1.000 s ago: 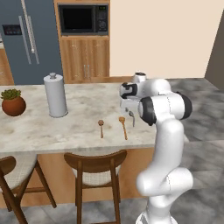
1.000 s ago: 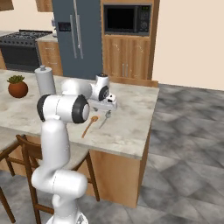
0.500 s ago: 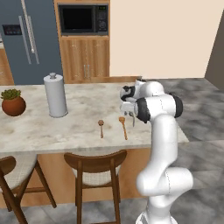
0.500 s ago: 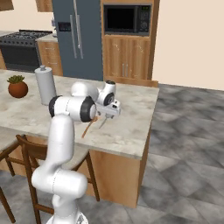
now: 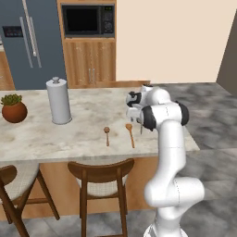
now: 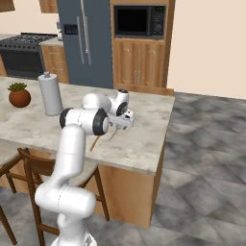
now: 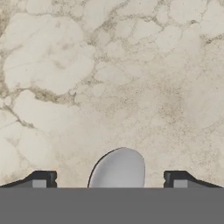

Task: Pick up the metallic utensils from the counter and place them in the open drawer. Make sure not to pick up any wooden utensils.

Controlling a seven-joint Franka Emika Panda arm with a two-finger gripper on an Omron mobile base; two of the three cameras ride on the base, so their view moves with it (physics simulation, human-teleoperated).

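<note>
The grey oval bowl of a metallic spoon (image 7: 118, 168) lies on the marbled counter (image 7: 109, 78), right between my fingertips. My gripper (image 7: 111, 180) is open, with a wide gap on each side of the spoon. From the left base, the gripper (image 5: 133, 115) hangs low over the counter (image 5: 55, 139) near its right end. Two wooden utensils lie just left of it: one spoon (image 5: 107, 135) and a second spoon (image 5: 130, 134). A slim grey utensil (image 6: 114, 135) shows below the hand (image 6: 124, 123) in the right base view. The drawer is out of view.
A grey paper-towel cylinder (image 5: 58, 101) and a potted plant (image 5: 14, 109) stand on the left of the counter. Wooden stools (image 5: 99, 180) sit against its near side. The counter's right edge (image 6: 161, 139) lies close to the hand.
The hand has moved down, closer to the counter top. The jaws have stayed wide apart. The wooden spoons have not moved.
</note>
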